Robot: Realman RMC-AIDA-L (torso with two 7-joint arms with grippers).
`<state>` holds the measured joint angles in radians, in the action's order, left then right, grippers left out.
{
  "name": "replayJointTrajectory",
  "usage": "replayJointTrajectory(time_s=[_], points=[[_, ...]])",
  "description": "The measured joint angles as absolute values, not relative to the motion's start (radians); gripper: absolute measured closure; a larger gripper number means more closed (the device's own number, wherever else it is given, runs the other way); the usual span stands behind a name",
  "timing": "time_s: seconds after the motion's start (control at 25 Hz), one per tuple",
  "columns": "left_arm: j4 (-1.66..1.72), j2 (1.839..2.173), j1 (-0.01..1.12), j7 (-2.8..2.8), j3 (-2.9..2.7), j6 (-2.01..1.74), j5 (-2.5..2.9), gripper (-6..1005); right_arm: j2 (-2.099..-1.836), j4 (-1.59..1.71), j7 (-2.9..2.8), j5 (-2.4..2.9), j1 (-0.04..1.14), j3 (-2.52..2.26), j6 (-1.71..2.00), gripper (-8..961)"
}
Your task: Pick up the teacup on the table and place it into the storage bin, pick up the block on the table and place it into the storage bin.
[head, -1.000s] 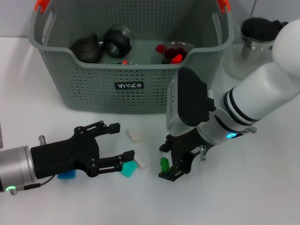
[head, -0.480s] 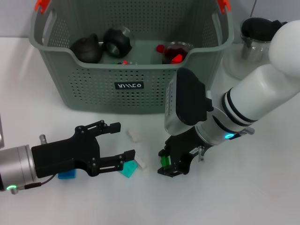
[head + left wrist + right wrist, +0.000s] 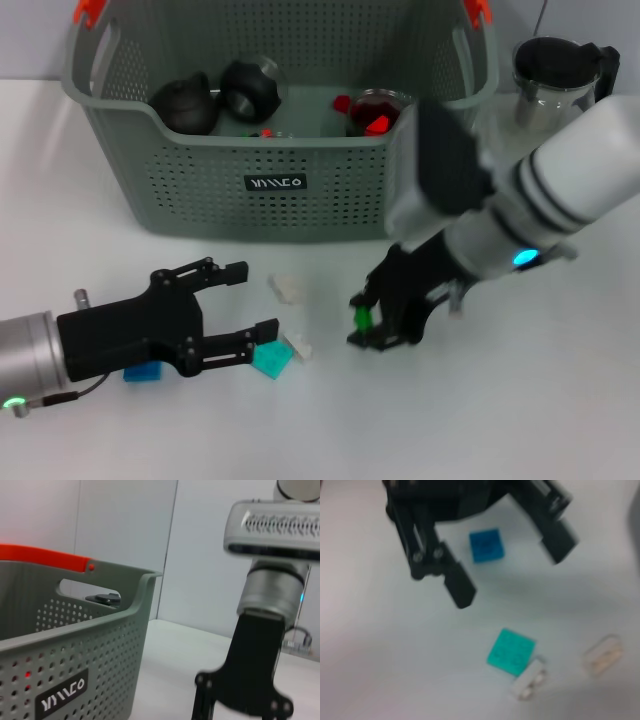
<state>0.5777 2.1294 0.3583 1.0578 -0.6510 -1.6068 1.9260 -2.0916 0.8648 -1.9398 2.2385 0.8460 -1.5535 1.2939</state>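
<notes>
The right end effector [image 3: 366, 322] is clenched on a green block [image 3: 361, 318], held just above the surface, with the bin [image 3: 275, 185] beyond it. The bin already holds dark teaware, so the teacup step looks done, though no cup is certain. The left end effector [image 3: 232, 310] hovers, fingers released, a teal block [image 3: 271, 358] by its lower fingertip and a blue block [image 3: 142, 371] under it

Right hand [image 3: 372, 322] grips green block [image 3: 362, 318]; left hand [image 3: 232, 305] spread.
</notes>
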Motion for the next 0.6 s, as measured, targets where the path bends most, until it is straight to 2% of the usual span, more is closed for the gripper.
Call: replayJointTrajectory(time_s=[0.28, 0.44, 0.6], points=[[0.584, 2.128, 0.33, 1.052, -0.608, -1.611, 1.932, 171, -2.095, 1.18, -2.046, 2.275, 0.8, -1.289, 1.557, 511], [0.584, 2.128, 0.329, 1.051, -0.606, -1.612, 1.933, 171, -2.092, 1.341, -2.138, 2.152, 0.83, -1.126, 1.687, 511], [0.584, 2.127, 0.334, 1.05, -0.606, -1.606, 1.933, 171, -2.075, 1.452, -2.221, 2.063, 0.883, -0.966, 1.688, 510]])
